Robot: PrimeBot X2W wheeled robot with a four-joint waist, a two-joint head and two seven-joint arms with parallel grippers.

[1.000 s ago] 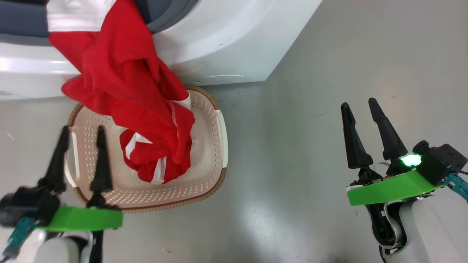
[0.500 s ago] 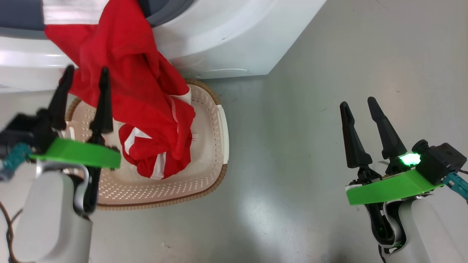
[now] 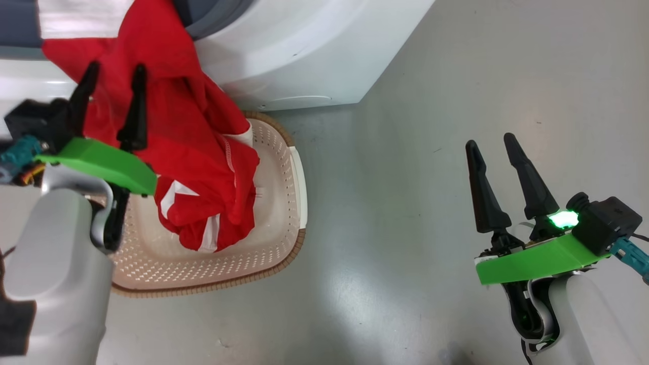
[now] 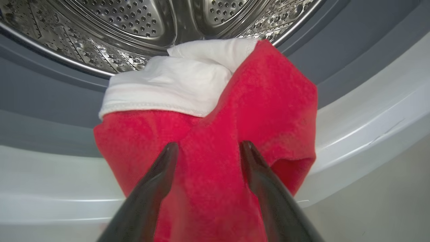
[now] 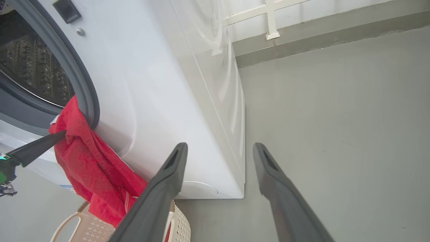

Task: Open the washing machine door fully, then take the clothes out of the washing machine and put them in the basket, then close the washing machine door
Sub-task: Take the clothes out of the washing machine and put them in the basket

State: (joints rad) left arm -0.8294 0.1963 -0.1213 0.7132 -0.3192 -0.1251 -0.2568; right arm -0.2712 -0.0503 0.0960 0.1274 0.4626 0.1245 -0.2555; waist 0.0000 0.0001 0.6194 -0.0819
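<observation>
Clothes (image 3: 192,126): red garment with white parts, half out of the washing machine (image 3: 304,45); it hangs over the lower lip of the opening and down the white front panel
Top end: white band lies on the grey gasket (image 4: 50,90), its upper edge against the rim of the perforated steel drum (image 4: 134,20)
Bottom end: bunched inside the basket (image 3: 274,238), white stripes showing in the folds
Basket: cream perforated plastic with a brown woven-look rim, on the grey floor (image 3: 431,101), tight against the base of the machine and directly under the opening
Left gripper (image 3: 116,68): raised in front of the hanging cloth, just below the opening; 2 fingers spread apart, red fabric showing across the gap between them, nothing clamped
Left contact: right wrist view shows 1 fingertip (image 5: 50,138) at the edge of the fabric by the gasket; can't tell whether it actually presses on it
Right gripper (image 3: 490,141): off to the right over bare floor, well apart from basket and machine; fingers parted, holding nothing
Machine: drum wall and a raised paddle show above the cloth in the left wrist view; right wrist view looks along the side panel to the corner where it meets the floor
</observation>
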